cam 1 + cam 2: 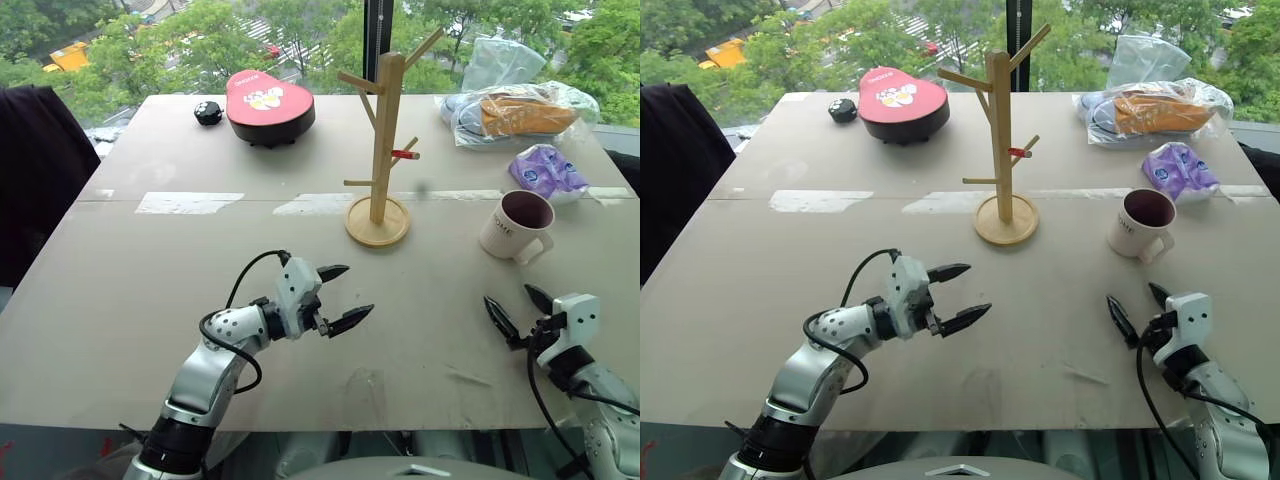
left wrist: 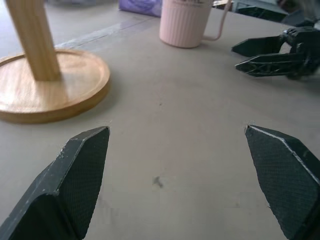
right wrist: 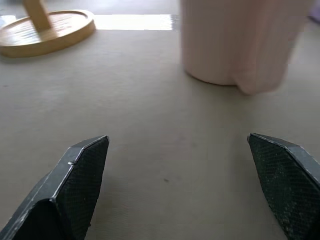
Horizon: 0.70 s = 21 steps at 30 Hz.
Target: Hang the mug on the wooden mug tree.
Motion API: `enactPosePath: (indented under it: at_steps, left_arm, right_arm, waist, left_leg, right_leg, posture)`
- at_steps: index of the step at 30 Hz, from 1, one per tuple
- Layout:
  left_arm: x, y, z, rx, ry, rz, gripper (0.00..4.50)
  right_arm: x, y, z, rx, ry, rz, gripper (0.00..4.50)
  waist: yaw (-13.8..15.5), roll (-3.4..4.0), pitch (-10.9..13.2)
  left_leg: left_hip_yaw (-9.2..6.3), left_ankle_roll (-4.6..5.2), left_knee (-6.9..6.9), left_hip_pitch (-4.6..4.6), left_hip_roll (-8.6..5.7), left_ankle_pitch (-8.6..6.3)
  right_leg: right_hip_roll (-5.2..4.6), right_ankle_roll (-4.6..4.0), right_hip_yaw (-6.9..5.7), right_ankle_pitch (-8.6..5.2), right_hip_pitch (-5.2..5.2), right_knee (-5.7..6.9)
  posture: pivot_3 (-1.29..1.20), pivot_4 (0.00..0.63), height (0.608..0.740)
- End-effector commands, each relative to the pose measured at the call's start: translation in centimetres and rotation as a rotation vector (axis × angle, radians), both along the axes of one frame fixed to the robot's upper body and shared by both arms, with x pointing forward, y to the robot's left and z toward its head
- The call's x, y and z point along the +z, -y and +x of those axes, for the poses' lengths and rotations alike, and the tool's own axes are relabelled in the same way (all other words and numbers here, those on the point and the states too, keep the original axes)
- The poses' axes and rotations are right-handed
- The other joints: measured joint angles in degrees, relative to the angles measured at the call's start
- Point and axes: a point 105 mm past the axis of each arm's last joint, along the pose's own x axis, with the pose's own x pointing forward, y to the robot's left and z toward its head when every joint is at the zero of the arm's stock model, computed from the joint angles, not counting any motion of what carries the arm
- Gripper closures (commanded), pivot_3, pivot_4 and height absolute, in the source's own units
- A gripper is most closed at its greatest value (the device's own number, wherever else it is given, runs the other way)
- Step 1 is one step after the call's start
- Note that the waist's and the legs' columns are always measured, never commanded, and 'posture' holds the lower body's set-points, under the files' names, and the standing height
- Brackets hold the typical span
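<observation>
Mug-hanging work takes place on the table (image 1: pixel 150 300), a wide grey-brown surface. On it, largest first, stands the wooden mug tree (image 1: pixel 380 150), upright near the middle on its round base, its pegs bare, one peg tipped red. To the robot's right of the tree, well apart from it, the mug (image 1: pixel 520 225) stands upright with its handle turned toward the robot's near right.

The left gripper (image 1: pixel 340 297) hovers low over the table near the tree's base, fingers spread wide and holding nothing. The right gripper (image 1: pixel 518 308) sits just short of the mug, pointing at it, jaws fully apart and empty; the right wrist view shows the mug body ahead, right of centre, beyond the fingertips (image 3: pixel 75 185).

The step in hand appears to be the approach to the mug. Advance the right gripper level and straight. Grip the wall or rim, not the handle: you need the loop free to slip over a peg. Close only once both fingers bracket the wall. Keep the left gripper away from the tree base.
</observation>
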Motion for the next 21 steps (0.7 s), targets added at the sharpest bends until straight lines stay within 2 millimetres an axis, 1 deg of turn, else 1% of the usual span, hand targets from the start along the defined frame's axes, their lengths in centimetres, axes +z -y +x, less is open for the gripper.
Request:
enactPosePath:
  at_steps: [1, 2, 4, 8, 10, 15, 21]
  left_arm:
    - [3.0, 1.3, -0.9, -0.126, 0.054, -0.063, 0.05]
    - [3.4, 1.4, -0.9, -0.145, 0.063, -0.061, 0.05]
    - [3.9, 1.5, -0.7, -0.159, 0.080, -0.049, 0.05]
    - [4.5, 1.7, -0.7, -0.177, 0.104, -0.026, 0.05]
    - [4.7, 1.8, -0.8, -0.188, 0.109, -0.021, 0.05]
    - [5.1, 1.7, -1.1, -0.203, 0.130, 0.008, 0.05]
    - [5.6, 1.8, -1.0, -0.195, 0.145, 0.000, 0.05]
  right_arm:
    - [2.7, 2.0, 0.9, -0.192, 0.103, -0.040, 0.00]
    - [3.1, 2.1, 1.3, -0.236, 0.120, -0.042, 0.00]
    - [3.9, 1.6, 1.9, -0.271, 0.145, -0.032, 0.00]
    - [4.5, 0.8, 2.9, -0.349, 0.159, -0.044, 0.00]
    - [4.4, 0.6, 3.1, -0.384, 0.153, -0.047, 0.00]
    - [3.9, 1.5, 3.5, -0.510, 0.135, -0.067, 0.00]
    - [3.8, 1.6, 4.5, -0.519, 0.140, -0.026, 0.00]
  waist:
    - [-0.09, 0.02, 0.02]
    - [-0.11, 0.06, 0.04]
    - [-0.15, 0.12, 0.06]
    - [-0.51, 0.13, 0.07]
    - [-0.58, 0.13, 0.07]
    - [-0.93, 0.16, 0.09]
    - [-1.36, 0.18, 0.10]
  left_leg:
    - [0.00, 0.00, 0.00, -0.01, 0.00, 0.00]
    - [0.01, -0.01, 0.00, -0.01, 0.00, 0.00]
    - [0.01, -0.02, 0.00, -0.01, 0.00, 0.01]
    - [0.01, -0.04, -0.02, 0.00, 0.01, 0.02]
    - [0.02, -0.04, -0.02, -0.01, 0.01, 0.02]
    - [0.05, -0.03, -0.04, -0.08, 0.00, 0.02]
    - [0.08, -0.04, -0.04, -0.05, 0.00, 0.03]
  right_leg:
    - [0.01, 0.00, 0.00, 0.00, -0.04, 0.02]
    - [0.01, 0.00, 0.01, 0.00, -0.05, 0.05]
    - [0.01, 0.00, 0.01, 0.00, -0.06, 0.09]
    - [0.04, 0.00, 0.01, 0.00, -0.08, 0.10]
    - [0.03, -0.01, 0.03, 0.00, -0.08, 0.06]
    - [0.04, -0.01, 0.04, 0.00, -0.15, -0.02]
    - [0.06, -0.01, 0.08, 0.00, -0.16, 0.07]
  posture:
    - [0.00, 0.150, 0.740]
    - [0.00, 0.150, 0.740]
    - [0.00, 0.150, 0.740]
    - [0.00, 0.150, 0.740]
    - [0.00, 0.150, 0.740]
    - [0.00, 0.150, 0.740]
    - [0.00, 0.150, 0.740]
